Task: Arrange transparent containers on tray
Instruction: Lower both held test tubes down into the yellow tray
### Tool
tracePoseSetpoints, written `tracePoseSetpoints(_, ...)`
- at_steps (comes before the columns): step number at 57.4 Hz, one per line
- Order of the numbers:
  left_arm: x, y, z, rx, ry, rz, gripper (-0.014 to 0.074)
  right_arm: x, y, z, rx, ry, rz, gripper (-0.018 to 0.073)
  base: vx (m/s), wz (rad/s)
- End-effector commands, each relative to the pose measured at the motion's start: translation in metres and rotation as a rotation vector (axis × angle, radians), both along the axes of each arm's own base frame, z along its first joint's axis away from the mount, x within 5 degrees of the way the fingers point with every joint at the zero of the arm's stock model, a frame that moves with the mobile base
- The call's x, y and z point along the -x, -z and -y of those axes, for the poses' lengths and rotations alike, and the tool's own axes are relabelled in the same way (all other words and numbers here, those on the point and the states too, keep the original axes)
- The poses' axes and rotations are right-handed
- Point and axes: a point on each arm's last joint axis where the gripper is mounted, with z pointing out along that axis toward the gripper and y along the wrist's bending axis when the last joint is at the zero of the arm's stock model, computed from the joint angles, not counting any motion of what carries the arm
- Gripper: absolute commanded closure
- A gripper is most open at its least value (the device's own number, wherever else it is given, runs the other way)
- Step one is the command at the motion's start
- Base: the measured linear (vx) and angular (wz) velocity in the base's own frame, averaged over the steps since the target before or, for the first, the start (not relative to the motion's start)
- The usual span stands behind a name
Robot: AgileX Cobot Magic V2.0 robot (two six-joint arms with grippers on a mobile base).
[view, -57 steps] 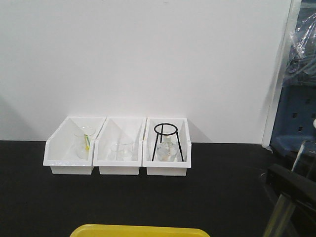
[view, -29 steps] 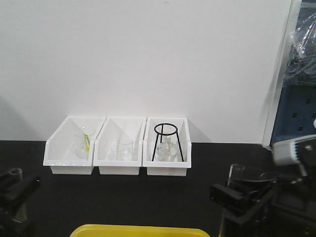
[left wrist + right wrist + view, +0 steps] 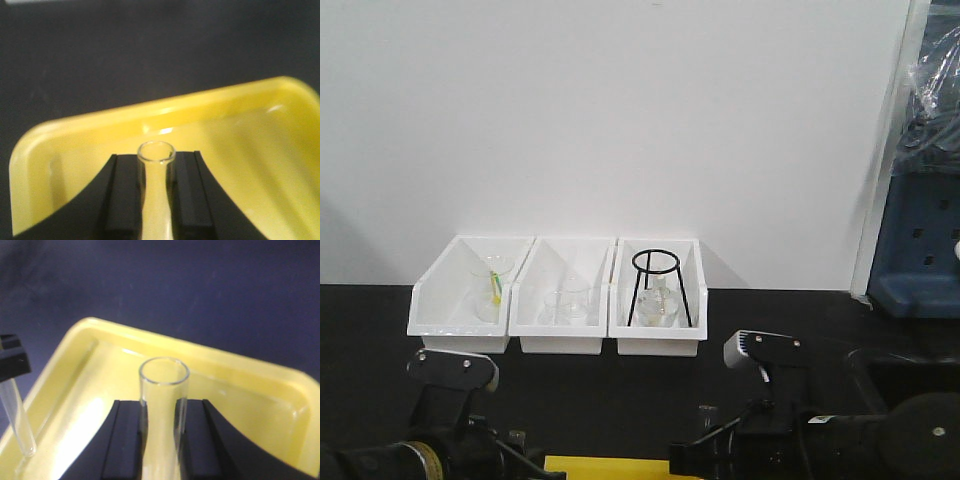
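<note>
In the left wrist view my left gripper is shut on a clear test tube, whose open rim points forward between the black pads. It hangs over the yellow tray. My right gripper is shut on a second test tube, also over the tray. At the left edge of the right wrist view the left gripper's tube reaches down to the tray's floor. In the front view only a sliver of the tray shows between both arms.
Three white open-front bins stand at the back against the wall, holding a flask, a beaker and a black ring stand. The left arm's wrist and right arm's wrist fill the front. Dark tabletop surrounds the tray.
Both arms have come in from the sides to the middle of the front view and now cover most of the tray's edge.
</note>
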Motion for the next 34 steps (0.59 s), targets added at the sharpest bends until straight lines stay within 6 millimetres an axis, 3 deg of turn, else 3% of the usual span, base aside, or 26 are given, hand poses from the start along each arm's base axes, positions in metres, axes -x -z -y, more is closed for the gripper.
tracePoseSetpoints(1,-0.008,-0.006,0.008,0.040,-0.009,0.017,0.0457,-0.008,-0.007,-0.003,-0.026,0.011,0.017,0.0464,0.00,0.00)
tracePoseSetpoints(16,-0.016,0.028,0.012,-0.009,-0.023,-0.092,0.0421,-0.019,0.034,-0.009,0.018,0.022,-0.102,0.0420,0.00,0.00)
tracePoseSetpoints(34,-0.020,0.051,0.014,-0.045,-0.025,-0.153,0.0295,-0.023,0.056,-0.011,0.048,0.021,-0.162,0.0272,0.00,0.00)
